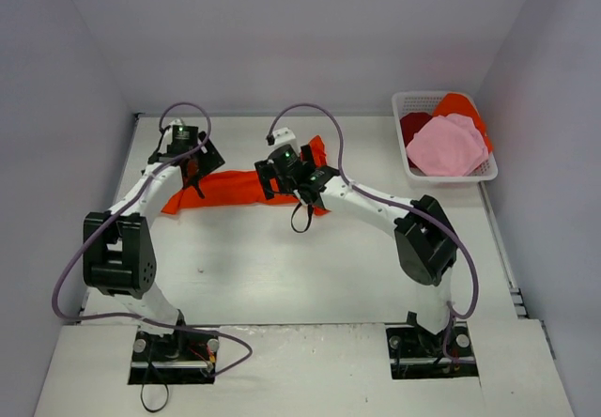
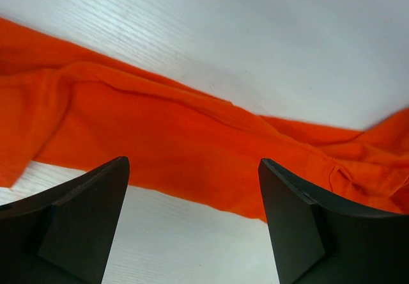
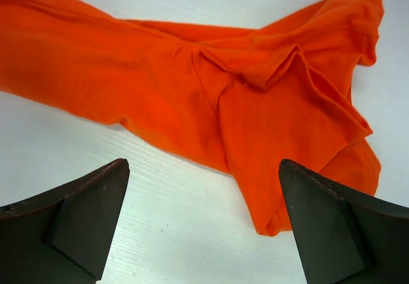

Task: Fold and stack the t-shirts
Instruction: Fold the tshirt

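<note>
So the big orange-red t-shirt (image 1: 235, 190) is lying on the table (image 1: 310, 257), well off to the left of the white basket (image 1: 404, 149). It's pulled out into a long rumpled strip running roughly toward the basket. It's not folded neatly at all, and the end nearer the basket is bunched up with a flap turned over on itself.

The right gripper (image 3: 204, 162) hangs over that basket-side end, fingers spread wide apart with nothing pinched between them. You can see bare table and the shirt's edge in the gap. The left gripper (image 2: 193, 162) is at the end of the strip farthest from the basket. Same deal there: fingers spread, no cloth caught, and the orange fabric just runs across behind the tips (can't tell if the tips are brushing the cloth or just above it).

The other shirts are sitting inside the basket. The light pink one (image 1: 446, 146) is heaped on top in the middle. A dark red one (image 1: 413, 126) peeks out on the side facing the arms' shirt, and another orange one (image 1: 460, 107) is at the back.
</note>
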Controlling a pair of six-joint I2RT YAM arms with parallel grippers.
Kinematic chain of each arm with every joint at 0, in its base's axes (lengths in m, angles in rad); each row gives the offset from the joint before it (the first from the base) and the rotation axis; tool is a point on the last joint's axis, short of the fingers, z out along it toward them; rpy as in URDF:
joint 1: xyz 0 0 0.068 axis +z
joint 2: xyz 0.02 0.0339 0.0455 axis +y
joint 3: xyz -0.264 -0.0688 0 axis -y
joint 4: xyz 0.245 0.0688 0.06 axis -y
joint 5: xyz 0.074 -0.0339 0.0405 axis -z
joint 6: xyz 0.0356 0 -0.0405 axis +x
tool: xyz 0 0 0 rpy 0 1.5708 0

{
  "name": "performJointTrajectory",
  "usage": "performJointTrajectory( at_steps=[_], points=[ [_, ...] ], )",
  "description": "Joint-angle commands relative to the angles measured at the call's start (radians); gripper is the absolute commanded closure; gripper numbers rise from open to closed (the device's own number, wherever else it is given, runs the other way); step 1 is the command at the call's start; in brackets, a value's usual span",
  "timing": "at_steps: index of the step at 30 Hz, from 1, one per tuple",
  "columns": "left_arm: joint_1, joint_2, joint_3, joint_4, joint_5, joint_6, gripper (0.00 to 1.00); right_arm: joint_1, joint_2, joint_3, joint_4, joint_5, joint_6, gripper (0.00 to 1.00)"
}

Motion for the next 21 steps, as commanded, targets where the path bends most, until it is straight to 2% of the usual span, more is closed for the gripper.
performJointTrajectory(
  at_steps=[1, 7, 21],
  points=[
    [0.001, -0.023, -0.015, -0.002, -0.009, -0.05, 0.23, 0.005, -0.033, -0.022, 0.039, 0.022, 0.039, 0.0],
    [0.0, 0.031, -0.024, 0.033, 0.014, -0.073, 0.23, -0.001, -0.028, -0.092, 0.148, -0.033, 0.06, 0.0],
    [0.01, 0.137, -0.02, 0.084, 0.036, -0.077, 0.23, -0.114, 0.041, -0.212, 0.317, -0.161, 0.116, 0.03]
  ],
)
